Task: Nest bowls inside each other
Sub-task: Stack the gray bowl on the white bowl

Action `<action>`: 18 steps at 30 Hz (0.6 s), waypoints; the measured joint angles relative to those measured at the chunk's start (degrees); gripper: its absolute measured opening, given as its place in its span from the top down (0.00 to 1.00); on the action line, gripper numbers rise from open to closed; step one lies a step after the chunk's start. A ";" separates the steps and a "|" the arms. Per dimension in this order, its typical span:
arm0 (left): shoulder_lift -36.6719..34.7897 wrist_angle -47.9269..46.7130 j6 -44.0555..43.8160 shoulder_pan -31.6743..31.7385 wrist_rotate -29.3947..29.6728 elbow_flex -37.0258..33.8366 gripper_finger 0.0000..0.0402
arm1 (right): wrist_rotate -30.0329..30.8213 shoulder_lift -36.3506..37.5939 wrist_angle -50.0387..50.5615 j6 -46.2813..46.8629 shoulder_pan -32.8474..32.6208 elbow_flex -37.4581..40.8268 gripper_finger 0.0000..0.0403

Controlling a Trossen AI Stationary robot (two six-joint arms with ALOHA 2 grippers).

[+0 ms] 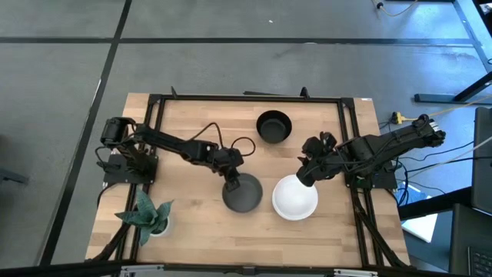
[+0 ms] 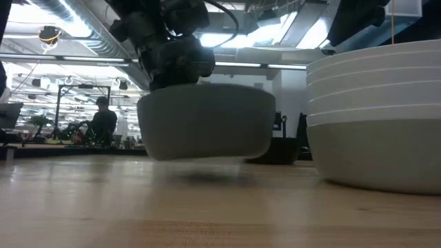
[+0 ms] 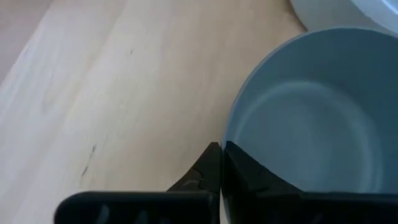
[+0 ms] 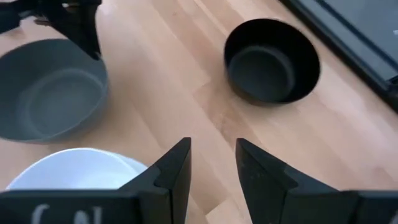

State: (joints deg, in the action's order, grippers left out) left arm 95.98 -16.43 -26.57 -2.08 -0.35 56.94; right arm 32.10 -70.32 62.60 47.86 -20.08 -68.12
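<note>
A dark grey bowl [image 1: 244,194] [image 2: 207,120] sits at the table's middle, with my left gripper [image 1: 231,176] [image 3: 221,150] shut on its rim. Right of it stands a stack of white bowls [image 1: 294,198] [image 2: 375,103] resting on the table; its lowest bowl looks greyer. A glossy black bowl [image 1: 274,126] [image 4: 272,60] stands alone toward the far edge. My right gripper [image 1: 307,175] [image 4: 212,155] is open above the wood just beyond the stack's far rim, touching nothing. My left gripper holds the grey bowl by its rim [image 3: 224,144] on the side toward the table's left and far edges. One finger [image 3: 255,180] is inside the bowl and one finger [image 3: 198,177] outside, coming from above. In the low view the bowl hangs level, a little clear of the table.
A small green potted plant [image 1: 150,215] stands at the near left corner. A dark frame [image 1: 246,98] runs round the tabletop. Bare wood lies between the black bowl and the two nearer bowls, and along the near edge.
</note>
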 joint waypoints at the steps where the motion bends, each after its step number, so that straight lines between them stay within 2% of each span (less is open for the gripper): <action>1: 0.00 -0.11 0.17 0.18 -0.09 0.18 1.00 | 0.77 0.00 0.28 0.01 -0.07 0.00 0.68; 10: -3.35 -1.15 4.75 1.39 -0.80 3.54 1.00 | 4.01 1.17 7.58 5.48 -1.28 0.62 0.68; 18: -9.39 -0.59 7.41 2.26 -0.77 6.44 1.00 | 6.57 11.66 6.61 10.24 -6.11 8.51 0.68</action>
State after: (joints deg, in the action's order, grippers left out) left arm 86.60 -17.02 -19.16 0.19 -1.13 63.38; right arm 38.68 -58.66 69.21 58.11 -26.19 -59.61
